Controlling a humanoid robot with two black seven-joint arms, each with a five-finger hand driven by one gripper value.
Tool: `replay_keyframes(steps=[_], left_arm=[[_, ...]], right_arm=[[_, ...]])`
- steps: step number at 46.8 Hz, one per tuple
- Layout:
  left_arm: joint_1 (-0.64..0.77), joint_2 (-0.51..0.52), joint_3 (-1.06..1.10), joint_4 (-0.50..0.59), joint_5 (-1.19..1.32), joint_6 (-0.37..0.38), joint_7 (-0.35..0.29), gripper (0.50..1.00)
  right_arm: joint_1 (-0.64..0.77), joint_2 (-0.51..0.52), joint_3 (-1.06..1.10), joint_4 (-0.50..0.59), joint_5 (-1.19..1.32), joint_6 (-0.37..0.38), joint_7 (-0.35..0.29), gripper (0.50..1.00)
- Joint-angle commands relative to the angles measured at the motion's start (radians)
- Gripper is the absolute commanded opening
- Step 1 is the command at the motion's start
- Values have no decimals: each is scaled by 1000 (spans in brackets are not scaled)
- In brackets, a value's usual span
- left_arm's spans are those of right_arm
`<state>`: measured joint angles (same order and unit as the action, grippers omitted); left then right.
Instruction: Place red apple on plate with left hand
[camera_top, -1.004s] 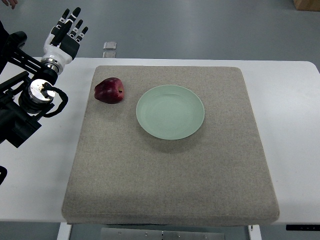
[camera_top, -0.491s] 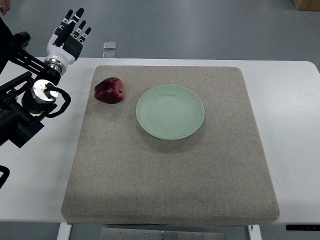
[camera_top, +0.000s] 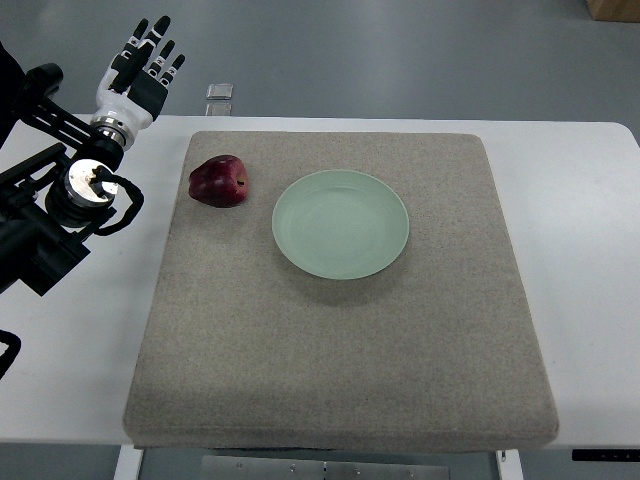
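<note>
A dark red apple (camera_top: 220, 181) lies on the grey mat (camera_top: 340, 330), just left of the pale green plate (camera_top: 341, 223) and apart from it. The plate holds nothing. My left hand (camera_top: 142, 66) hovers past the table's far left corner, up and to the left of the apple, with its fingers spread and nothing in them. Its black arm (camera_top: 60, 200) comes in from the left edge. The right arm is out of sight.
The mat covers most of the white table (camera_top: 590, 220). A small silver object (camera_top: 220, 92) lies on the floor beyond the table's far edge. A brown box corner (camera_top: 612, 8) shows at the top right.
My left hand has drifted slightly right and toward the far edge. The apple and plate have not moved.
</note>
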<state>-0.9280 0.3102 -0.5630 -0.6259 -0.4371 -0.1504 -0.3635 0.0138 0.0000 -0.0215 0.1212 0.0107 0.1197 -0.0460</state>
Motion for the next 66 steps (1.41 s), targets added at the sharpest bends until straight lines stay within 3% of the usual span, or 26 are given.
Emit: replay_keyframes(steps=[1, 56, 66], left_arm=[[0, 1, 0, -1, 0, -1, 0, 1000], [-6, 29, 15, -6, 89, -47, 8, 1000], [-12, 113, 21, -136, 237, -52, 8, 992]], right_arm=[[0, 0, 0, 0, 0, 0, 0, 930], [0, 0, 0, 0, 0, 0, 0, 930], [0, 0, 0, 0, 0, 0, 0, 930]])
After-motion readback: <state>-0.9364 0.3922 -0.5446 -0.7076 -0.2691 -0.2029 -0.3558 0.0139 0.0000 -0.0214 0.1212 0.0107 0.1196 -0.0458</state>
